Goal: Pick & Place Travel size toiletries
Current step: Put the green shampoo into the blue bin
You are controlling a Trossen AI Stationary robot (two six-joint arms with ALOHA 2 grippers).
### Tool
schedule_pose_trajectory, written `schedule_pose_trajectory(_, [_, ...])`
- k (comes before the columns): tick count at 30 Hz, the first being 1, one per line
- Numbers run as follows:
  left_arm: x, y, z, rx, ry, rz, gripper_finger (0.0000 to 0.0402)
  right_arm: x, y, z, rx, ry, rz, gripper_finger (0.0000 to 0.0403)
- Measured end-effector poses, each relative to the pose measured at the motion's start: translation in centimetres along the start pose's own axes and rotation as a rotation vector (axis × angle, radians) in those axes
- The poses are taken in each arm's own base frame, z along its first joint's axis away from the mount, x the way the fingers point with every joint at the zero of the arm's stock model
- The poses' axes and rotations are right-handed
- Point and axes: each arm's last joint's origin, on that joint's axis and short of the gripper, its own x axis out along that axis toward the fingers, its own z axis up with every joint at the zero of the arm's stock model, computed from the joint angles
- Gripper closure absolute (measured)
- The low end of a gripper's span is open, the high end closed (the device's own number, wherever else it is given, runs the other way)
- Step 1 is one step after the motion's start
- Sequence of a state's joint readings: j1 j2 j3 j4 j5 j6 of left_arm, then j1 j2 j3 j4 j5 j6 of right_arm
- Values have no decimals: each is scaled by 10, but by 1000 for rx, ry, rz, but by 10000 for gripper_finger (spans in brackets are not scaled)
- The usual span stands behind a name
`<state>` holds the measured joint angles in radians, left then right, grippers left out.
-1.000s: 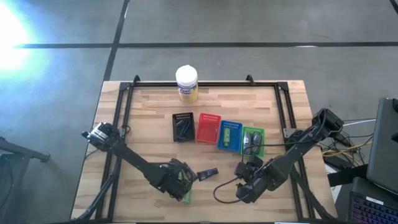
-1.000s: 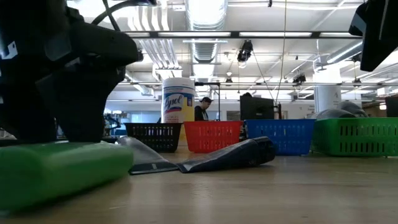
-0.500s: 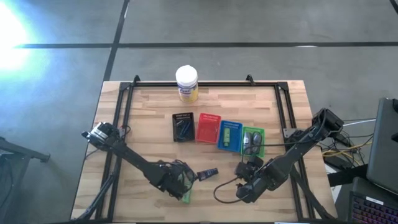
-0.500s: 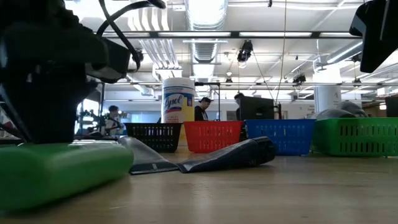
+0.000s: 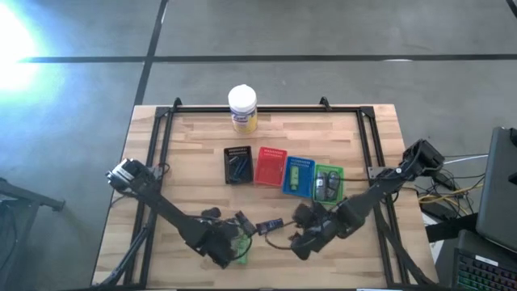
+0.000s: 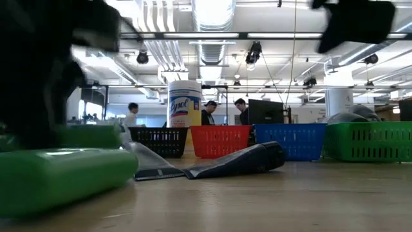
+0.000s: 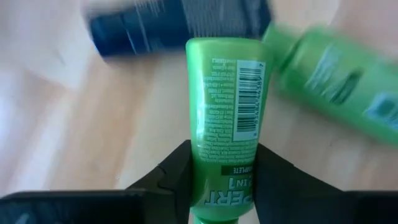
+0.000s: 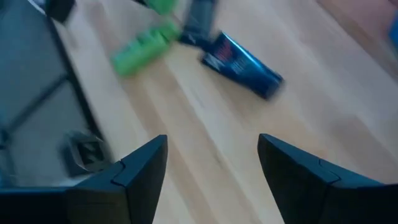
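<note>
My left gripper (image 5: pixel 230 241) (image 7: pixel 225 162) is near the table's front, left of centre, shut on a bright green tube (image 7: pixel 227 118). A second green tube (image 7: pixel 336 87) (image 6: pixel 64 177) lies flat on the wood beside it. A dark navy packet (image 5: pixel 271 225) (image 8: pixel 242 59) lies flat between the two grippers. My right gripper (image 5: pixel 300 236) (image 8: pixel 211 149) stands open just right of that packet, with nothing between its fingers. My left gripper pinches the green tube by its two sides (image 7: pixel 198 163), near the end toward the wrist, between its two fingers (image 7: pixel 171 177). The tube lies along the fingers and sticks out ahead of them. In the low view a green part (image 6: pixel 90 136) shows above the table.
Four small trays stand in a row mid-table: black (image 5: pixel 237 164), red (image 5: pixel 271 166), blue (image 5: pixel 298 175) and green (image 5: pixel 328 183), some with items inside. A white-capped yellow jar (image 5: pixel 242 109) stands at the far edge. People show in the room behind.
My right gripper has gone toward the table's left, up to the navy packet. My left gripper has risen a little and turned. In the low view a green tube now shows raised beside it, while the other tube stays flat on the wood.
</note>
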<state>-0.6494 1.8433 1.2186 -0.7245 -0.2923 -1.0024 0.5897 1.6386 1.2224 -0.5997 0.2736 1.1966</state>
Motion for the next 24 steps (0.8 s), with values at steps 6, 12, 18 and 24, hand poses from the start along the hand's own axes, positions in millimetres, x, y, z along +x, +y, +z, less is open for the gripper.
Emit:
schedule_pose_trajectory(6, [-34,5,6,33,-237,41,278,4,7,29,48,-88,148,167])
schedule_pose_trajectory(12, [-69,13,22,103,-429,21,274,5,10,55,84,-192,257,157])
schedule_pose_trajectory(18, [-85,20,36,183,-521,9,274,6,6,76,154,-257,301,127])
schedule_pose_trajectory(24, [-81,30,51,212,-524,53,274,5,6,84,226,-281,343,96])
